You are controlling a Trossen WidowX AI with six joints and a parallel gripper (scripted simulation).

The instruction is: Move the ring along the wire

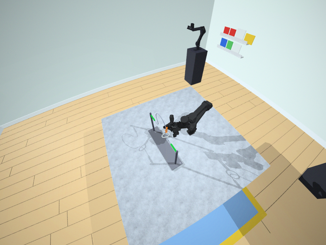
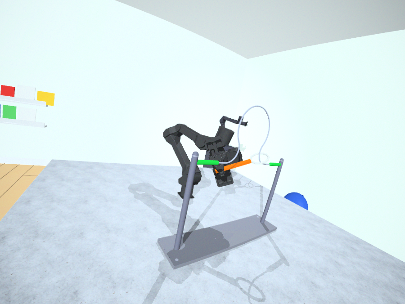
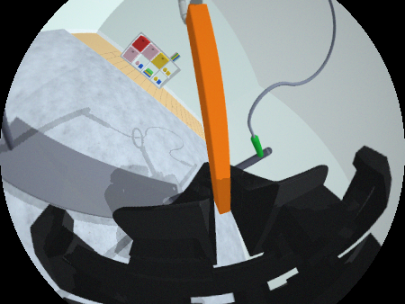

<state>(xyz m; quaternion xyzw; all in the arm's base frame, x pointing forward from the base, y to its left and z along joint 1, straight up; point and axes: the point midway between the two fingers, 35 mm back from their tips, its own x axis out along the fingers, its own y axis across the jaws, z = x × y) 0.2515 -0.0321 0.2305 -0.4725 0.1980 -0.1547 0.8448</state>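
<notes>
While the orange handle (image 1: pixel 166 130) (image 2: pixel 238 164) (image 3: pixel 211 99) is gripped near its end by the claw (image 1: pixel 166 127) (image 2: pixel 219 170) (image 3: pixel 212 165), the pale ring (image 1: pixel 165 137) (image 2: pixel 259 153) (image 3: pixel 183 11) is carried at the handle's other end, out beyond the fingertips. The claw is closed narrowly on the handle. In the exterior view the handle is tilted slightly upward toward the ring, and the ring is seen near the green part (image 1: pixel 173 147) (image 2: pixel 275 164) beside the far post (image 1: pixel 176 157) (image 2: pixel 271 193). The grey wire (image 1: pixel 157 113) (image 2: pixel 257 106) (image 3: pixel 279 84) seems to be passed through the ring there, though whether the two are touching cannot be told.

The tall loop of the wire is shown fully by the exterior view, whereas from the top it is foreshortened and partly hidden by the arm. By the wrist view, the handle's end is shown between the fingers, but only a sliver of the ring is caught at the upper edge. Below, the whole length of the grey base plate (image 1: pixel 160 143) (image 2: pixel 242 230) is shown on the counter (image 1: pixel 147 200) (image 2: pixel 81 229) by the top and exterior views.
</notes>
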